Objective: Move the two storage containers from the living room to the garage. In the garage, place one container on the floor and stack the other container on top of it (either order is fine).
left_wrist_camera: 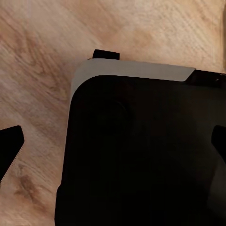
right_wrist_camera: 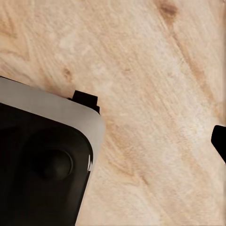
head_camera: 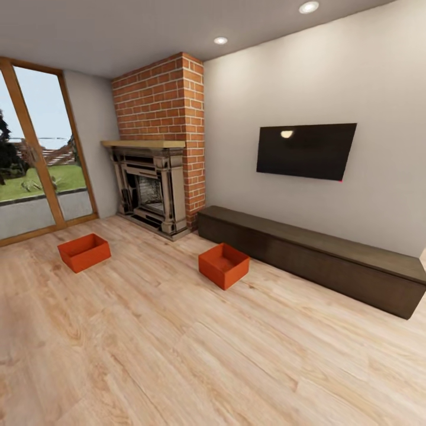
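Two red-orange open-top storage containers stand on the light wood plank floor of the living room in the head view. One container (head_camera: 84,251) is at the left near the glass door. The other container (head_camera: 223,265) sits in the middle, just in front of the long dark cabinet (head_camera: 313,257). Both look empty. My left gripper (left_wrist_camera: 113,146) is open, its black fingertips (left_wrist_camera: 10,146) far apart over the robot's dark base. My right gripper (right_wrist_camera: 113,143) is open too, one fingertip (right_wrist_camera: 220,141) showing above the planks. Both grippers hold nothing.
A brick column (head_camera: 171,100) with a fireplace (head_camera: 151,189) stands behind the containers. A black TV (head_camera: 306,150) hangs above the cabinet. A tall glass door (head_camera: 35,154) fills the left wall. Wood floor (head_camera: 177,355) stretches between me and the containers. My dark base (right_wrist_camera: 37,165) lies under both wrists.
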You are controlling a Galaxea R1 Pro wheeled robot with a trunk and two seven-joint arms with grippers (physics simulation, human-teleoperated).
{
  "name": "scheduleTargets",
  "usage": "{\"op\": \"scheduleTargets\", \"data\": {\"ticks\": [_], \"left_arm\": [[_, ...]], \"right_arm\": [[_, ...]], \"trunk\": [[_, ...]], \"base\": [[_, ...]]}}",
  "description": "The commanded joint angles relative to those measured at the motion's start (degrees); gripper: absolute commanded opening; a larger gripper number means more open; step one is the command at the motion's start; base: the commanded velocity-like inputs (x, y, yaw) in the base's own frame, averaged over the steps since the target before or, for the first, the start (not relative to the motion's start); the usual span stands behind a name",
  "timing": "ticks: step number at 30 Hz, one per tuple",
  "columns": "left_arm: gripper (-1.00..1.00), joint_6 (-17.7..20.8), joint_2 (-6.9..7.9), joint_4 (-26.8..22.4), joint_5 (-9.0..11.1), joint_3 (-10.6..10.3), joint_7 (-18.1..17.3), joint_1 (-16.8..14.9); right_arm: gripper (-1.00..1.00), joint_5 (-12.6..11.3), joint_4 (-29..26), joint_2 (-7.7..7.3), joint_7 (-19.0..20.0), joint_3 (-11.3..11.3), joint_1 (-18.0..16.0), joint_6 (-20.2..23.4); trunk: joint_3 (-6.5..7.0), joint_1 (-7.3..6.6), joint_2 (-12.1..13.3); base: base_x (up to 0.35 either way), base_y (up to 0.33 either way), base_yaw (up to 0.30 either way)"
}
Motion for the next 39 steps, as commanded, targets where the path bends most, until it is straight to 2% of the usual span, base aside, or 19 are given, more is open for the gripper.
{"op": "scheduleTargets", "data": {"ticks": [1, 32, 39], "left_arm": [[1.0, -0.1, -0.01, 0.0, 0.4, 0.1, 0.0, 0.0], [1.0, -0.1, -0.01, 0.0, 0.4, 0.1, 0.1, 0.0], [1.0, -0.1, -0.01, 0.0, 0.4, 0.1, 0.0, 0.0]], "right_arm": [[1.0, -0.4, 0.2, 0.03, 0.0, 0.5, -0.1, -0.3], [1.0, 0.0, 0.2, 0.14, 0.0, 0.6, -0.1, -0.3], [1.0, 0.0, 0.2, 0.22, 0.0, 0.6, -0.1, -0.4]], "trunk": [[-0.06, 0.03, 0.0], [-0.06, 0.03, 0.0], [-0.06, 0.03, 0.0]], "base": [[0.323, 0.0, 0.0], [0.323, 0.0, 0.001], [0.323, 0.0, 0.239]]}}
